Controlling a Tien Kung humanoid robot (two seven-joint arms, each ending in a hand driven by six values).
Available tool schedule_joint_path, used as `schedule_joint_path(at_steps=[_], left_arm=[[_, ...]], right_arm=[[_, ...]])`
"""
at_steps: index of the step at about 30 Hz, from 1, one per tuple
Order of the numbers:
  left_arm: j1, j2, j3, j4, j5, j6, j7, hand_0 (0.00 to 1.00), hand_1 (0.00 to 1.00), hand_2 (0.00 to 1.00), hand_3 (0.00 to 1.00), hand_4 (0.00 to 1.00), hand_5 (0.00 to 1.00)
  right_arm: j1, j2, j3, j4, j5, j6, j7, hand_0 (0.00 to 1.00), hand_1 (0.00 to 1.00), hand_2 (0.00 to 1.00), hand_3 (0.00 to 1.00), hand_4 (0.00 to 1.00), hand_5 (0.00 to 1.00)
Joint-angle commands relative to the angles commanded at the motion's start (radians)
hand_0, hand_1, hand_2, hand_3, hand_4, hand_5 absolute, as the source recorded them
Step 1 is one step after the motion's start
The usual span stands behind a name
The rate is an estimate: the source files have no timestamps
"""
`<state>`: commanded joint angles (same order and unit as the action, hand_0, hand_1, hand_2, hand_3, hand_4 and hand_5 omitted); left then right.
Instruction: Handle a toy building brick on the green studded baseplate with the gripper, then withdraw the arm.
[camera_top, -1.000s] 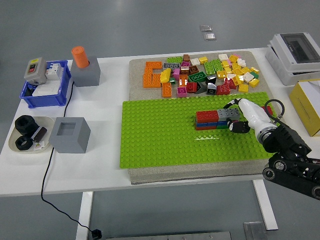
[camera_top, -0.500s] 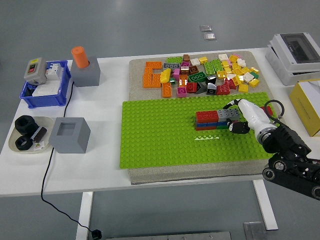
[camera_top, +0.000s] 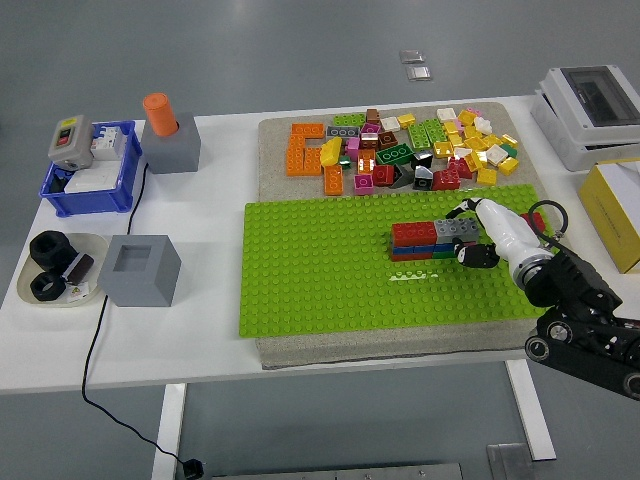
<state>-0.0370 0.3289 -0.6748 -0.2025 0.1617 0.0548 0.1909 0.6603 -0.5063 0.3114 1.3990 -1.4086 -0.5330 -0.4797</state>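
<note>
one high head view looks forward and down over the white table (camera_top: 215, 200).

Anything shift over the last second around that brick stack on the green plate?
Nothing visibly changed. The right hand stays at the right end of the brick stack on the green baseplate, and the loose brick pile behind it is undisturbed.
</note>
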Motion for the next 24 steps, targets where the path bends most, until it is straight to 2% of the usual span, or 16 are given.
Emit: schedule_joint_path(at_steps=[9,10,15,16,22,23,24], left_arm=[[0.0,0.0,0.0,0.0,0.0,0.0,-0.001,0.831,0.874,0.818,0.703,0.868,0.591],[0.0,0.0,0.0,0.0,0.0,0.0,-0.001,0.831,0.874,0.818,0.702,0.867,0.59],[-0.001,0.0,-0.001,0.0,0.002,0.0,-0.001,0.831,0.874,0.818,0.702,0.867,0.59],[-0.002,0.001,-0.001,0.0,0.002,0.0,-0.001,0.831,0.875,0.818,0.701,0.866,0.589],[-0.001,0.002,-0.002,0.001,0.005,0.0,-0.001,0.831,0.875,0.818,0.701,0.866,0.589],[-0.001,0.002,-0.002,0.001,0.005,0.0,-0.001,0.831,0.875,0.818,0.701,0.866,0.589],[-0.001,0.002,-0.002,0.001,0.005,0.0,-0.001,0.831,0.875,0.818,0.701,0.866,0.589]], right_arm=[[0.0,-0.002,0.0,0.0,0.009,0.005,0.001,0.998,0.929,0.946,0.706,0.597,0.016],[0.0,-0.002,0.001,0.0,0.01,0.005,0.001,0.998,0.932,0.948,0.712,0.636,0.036],[-0.001,-0.004,0.002,0.0,0.014,0.007,0.0,0.998,0.932,0.948,0.712,0.636,0.036],[-0.001,-0.004,0.002,0.0,0.015,0.008,0.0,0.998,0.933,0.951,0.729,0.704,0.099],[-0.002,-0.006,0.004,0.0,0.02,0.011,-0.001,0.998,0.933,0.951,0.729,0.704,0.099],[-0.002,-0.006,0.004,0.0,0.02,0.011,-0.001,0.998,0.935,0.955,0.766,0.771,0.156],[-0.002,-0.006,0.004,0.0,0.02,0.011,-0.001,0.998,0.935,0.955,0.766,0.771,0.156]])
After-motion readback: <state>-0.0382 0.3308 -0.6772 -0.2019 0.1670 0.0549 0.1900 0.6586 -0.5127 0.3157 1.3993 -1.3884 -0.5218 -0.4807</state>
